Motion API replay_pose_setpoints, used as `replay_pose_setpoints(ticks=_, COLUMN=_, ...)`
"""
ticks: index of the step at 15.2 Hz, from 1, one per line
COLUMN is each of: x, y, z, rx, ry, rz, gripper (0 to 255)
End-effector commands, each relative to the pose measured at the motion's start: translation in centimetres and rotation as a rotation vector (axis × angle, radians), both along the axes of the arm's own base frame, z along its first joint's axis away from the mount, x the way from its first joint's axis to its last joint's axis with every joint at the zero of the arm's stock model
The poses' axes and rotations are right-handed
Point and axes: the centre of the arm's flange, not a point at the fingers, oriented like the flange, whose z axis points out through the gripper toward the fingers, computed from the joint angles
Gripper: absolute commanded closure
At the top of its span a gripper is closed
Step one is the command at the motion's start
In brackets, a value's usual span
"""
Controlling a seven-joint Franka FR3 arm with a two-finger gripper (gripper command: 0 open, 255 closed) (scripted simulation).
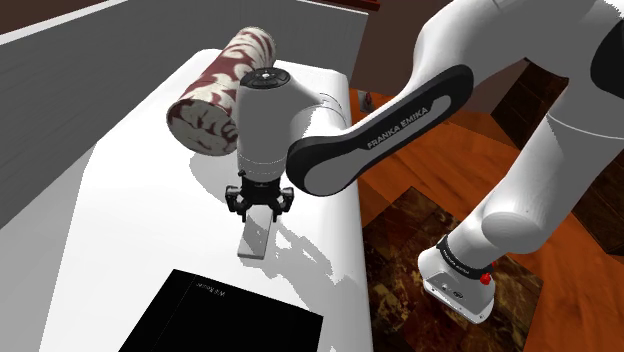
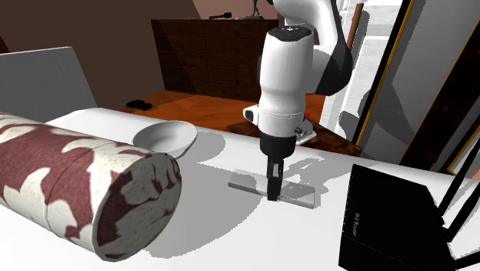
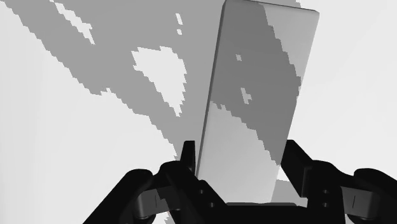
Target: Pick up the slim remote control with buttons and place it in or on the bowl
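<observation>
The remote [image 3: 254, 95] is drawn as a slim plain grey slab and lies flat on the white table [image 1: 130, 200]. My black gripper [image 1: 258, 212] points straight down over the middle of it. In the wrist view the gripper [image 3: 242, 156] is open around the remote, with one finger beside each long side. From the second exterior view the fingers [image 2: 274, 185] stand on the middle of the remote [image 2: 248, 182]. A white bowl [image 2: 165, 137] sits on the table beyond it, toward that view's left and about two hand widths from the gripper.
A large red-and-cream patterned bolster [image 1: 222, 90] lies at the far end of the table [image 2: 200, 223]. A black box [image 1: 225, 315] stands near the front edge, close to the remote [image 1: 255, 240]. The table's right edge drops to a wooden floor [image 1: 400, 230].
</observation>
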Motion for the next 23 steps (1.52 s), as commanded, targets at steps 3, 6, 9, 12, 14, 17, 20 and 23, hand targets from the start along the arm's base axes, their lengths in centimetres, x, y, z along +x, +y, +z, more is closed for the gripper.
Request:
replay_pose_setpoints(ticks=3, x=0.1, y=0.0, z=2.1, rx=0.000, ry=0.000, rz=0.000, gripper=255)
replay_pose_setpoints(ticks=6, x=0.1, y=0.0, z=3.6, rx=0.000, ry=0.000, rz=0.000, gripper=255)
replay_pose_setpoints(ticks=9, x=0.1, y=0.0, z=5.2, rx=0.000, ry=0.000, rz=0.000, gripper=255)
replay_pose_setpoints(ticks=12, x=0.1, y=0.0, z=6.8, rx=0.000, ry=0.000, rz=0.000, gripper=255)
replay_pose_setpoints(ticks=14, x=0.1, y=0.0, z=7.9, rx=0.000, ry=0.000, rz=0.000, gripper=255)
replay_pose_setpoints(ticks=17, x=0.1, y=0.0, z=9.5, rx=0.000, ry=0.000, rz=0.000, gripper=255)
replay_pose_setpoints(ticks=20, x=0.1, y=0.0, z=11.0, rx=0.000, ry=0.000, rz=0.000, gripper=255)
replay_pose_setpoints(ticks=23, x=0.1, y=0.0, z=12.6, rx=0.000, ry=0.000, rz=0.000, gripper=255)
